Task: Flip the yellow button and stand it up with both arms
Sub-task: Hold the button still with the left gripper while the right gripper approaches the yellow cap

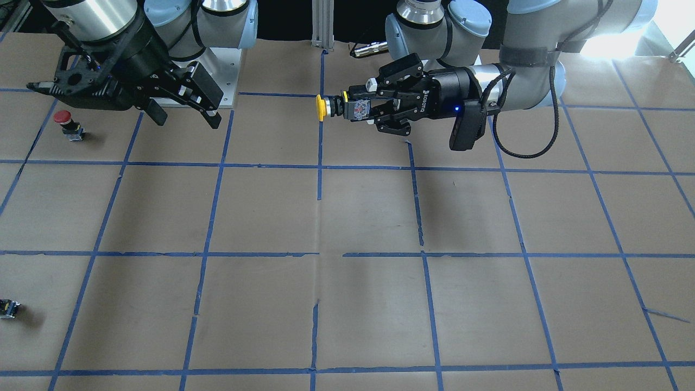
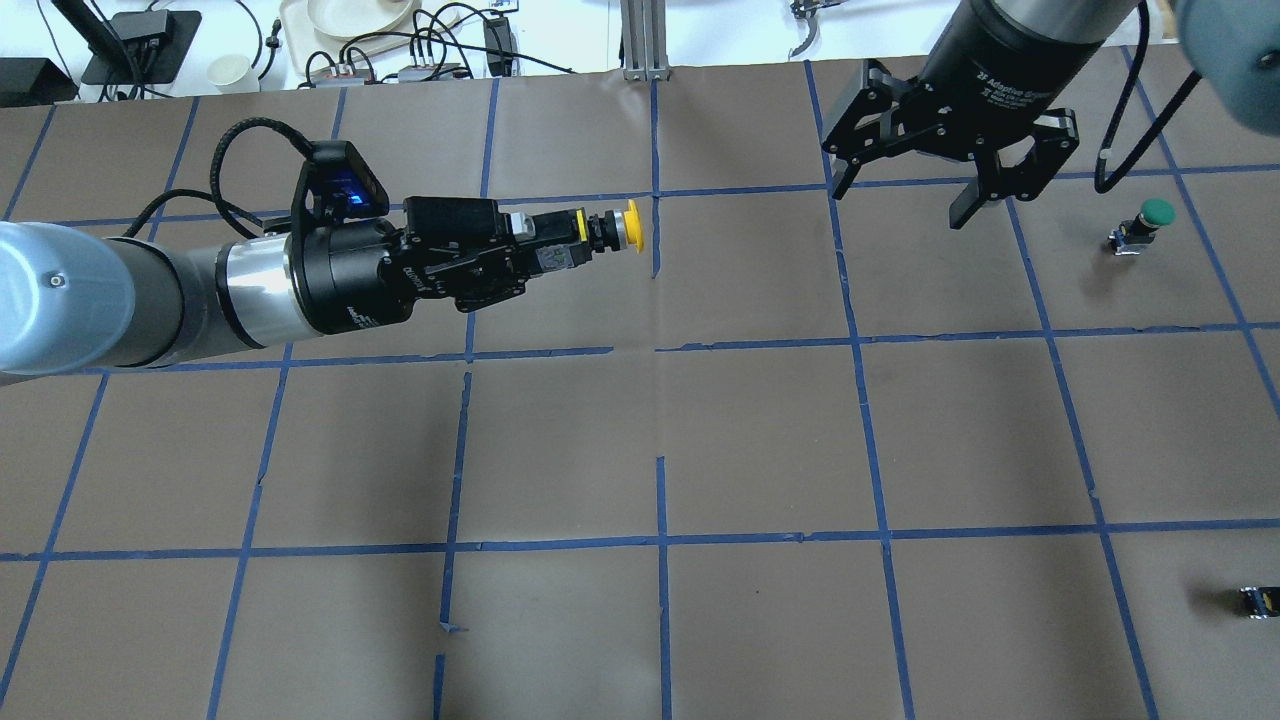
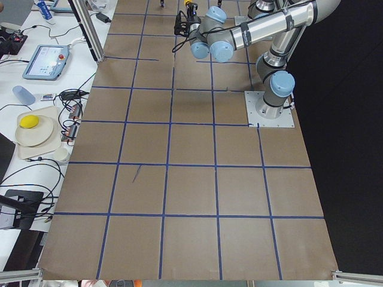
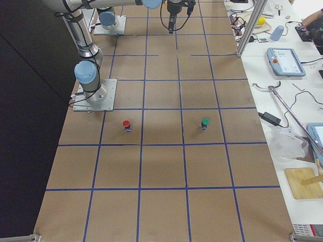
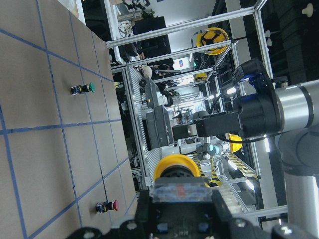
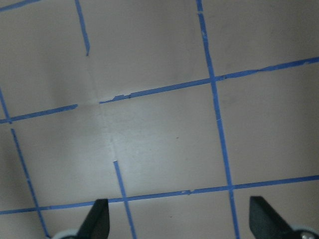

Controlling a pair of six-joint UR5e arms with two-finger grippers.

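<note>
My left gripper is shut on the black-and-grey body of the yellow button. It holds the button level in the air over the table's middle, with the yellow cap pointing toward my right arm. The overhead view shows the same grip and cap. In the left wrist view the cap sits just past the fingers. My right gripper is open and empty. It hangs fingers down above the table, well apart from the button, and shows in the overhead view and the right wrist view.
A red-capped button stands on the table beside my right gripper. A green-capped button stands farther out on the right side. The red-capped button's black-grey body shows at the overhead view's right edge. Brown paper with blue tape lines covers the table.
</note>
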